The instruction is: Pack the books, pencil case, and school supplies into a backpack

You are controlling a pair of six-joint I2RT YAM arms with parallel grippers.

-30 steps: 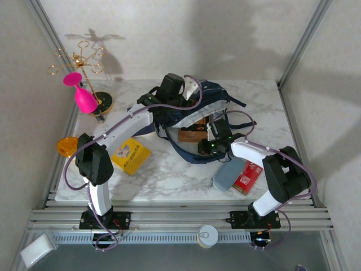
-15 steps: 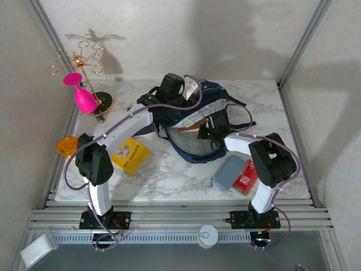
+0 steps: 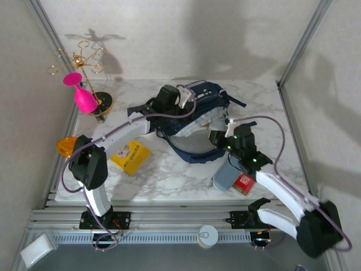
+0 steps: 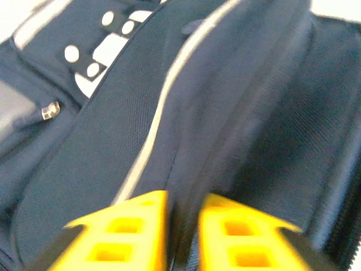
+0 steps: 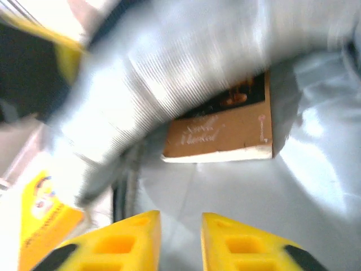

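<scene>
Left tool [image 3: 172,101] at the rim of the large navy fabric backpack [image 3: 211,93]; thin yellow book [image 3: 131,156], soft grey-blue pouch [image 3: 225,176] and flat red pack [image 3: 244,182] wait on the marble table [image 3: 169,175]. Left wrist: whether it grips fabric is unclear. Right wrist: right tool [image 5: 180,237] parted, empty, over brown book [image 5: 225,132] packed inside.

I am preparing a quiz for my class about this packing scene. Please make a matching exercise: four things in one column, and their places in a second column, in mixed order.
1 brown book
2 yellow book
3 red pack
4 orange cup

A at the table's left edge
B inside the backpack
C on the table, left of the backpack
D beside the pencil case, on its right

Pairs: 1-B, 2-C, 3-D, 4-A
</scene>
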